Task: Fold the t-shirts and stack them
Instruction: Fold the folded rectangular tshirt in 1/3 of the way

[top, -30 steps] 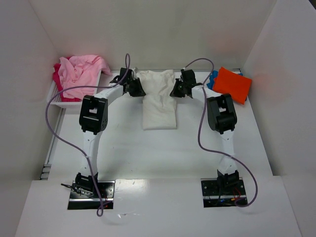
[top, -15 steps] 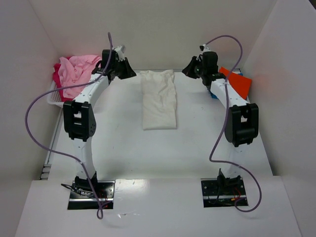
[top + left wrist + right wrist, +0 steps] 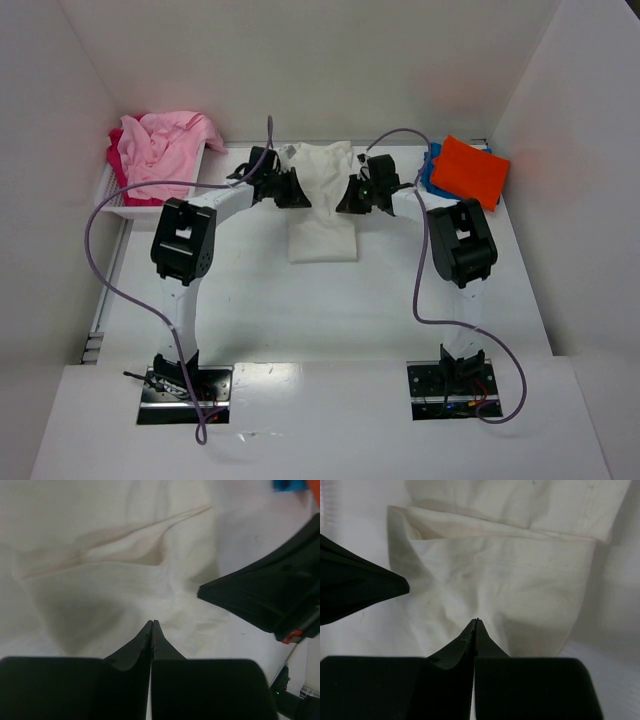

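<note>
Left fingers [image 3: 137, 650] and right fingers [image 3: 462, 647] are shut above cream-white t-shirt [image 3: 322, 240].

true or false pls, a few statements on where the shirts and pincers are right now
1. The left pincer and right pincer are both shut. True.
2. The orange t-shirt is in the basket. False: it lies far right, on the blue t-shirt.
3. The pink t-shirt sits in the white basket. True.
4. The cream-white t-shirt is stacked on the orange one. False: it lies mid-table, between the pincers.
</note>
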Tool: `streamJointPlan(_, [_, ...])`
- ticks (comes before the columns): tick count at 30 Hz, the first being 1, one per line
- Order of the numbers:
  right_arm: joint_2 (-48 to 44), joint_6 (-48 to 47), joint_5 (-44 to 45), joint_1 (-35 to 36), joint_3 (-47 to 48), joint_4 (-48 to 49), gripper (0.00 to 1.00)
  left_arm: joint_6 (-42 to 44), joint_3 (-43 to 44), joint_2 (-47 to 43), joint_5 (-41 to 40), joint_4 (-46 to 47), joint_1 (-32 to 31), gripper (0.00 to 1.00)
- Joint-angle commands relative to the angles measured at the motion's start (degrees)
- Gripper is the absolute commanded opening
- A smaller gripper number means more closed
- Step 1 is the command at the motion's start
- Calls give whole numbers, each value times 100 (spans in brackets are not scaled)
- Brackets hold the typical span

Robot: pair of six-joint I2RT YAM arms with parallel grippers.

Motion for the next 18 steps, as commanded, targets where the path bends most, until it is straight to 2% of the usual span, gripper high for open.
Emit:
streamJointPlan(1, [146,25,64,-33,129,267,0,-291,-2,160,-129,411,23,0])
streamJointPlan(6, [549,-89,239,-33,473,74,0,-352,507,705,-692,-99,23,0])
streamJointPlan(11, [803,-89,380,-138,613,12,0,-475,514,774,-1096,-152,136,0])
streamJointPlan(18, [865,-141,503,-582,613,56,0,-475,505,774,-876,-38,436,0])
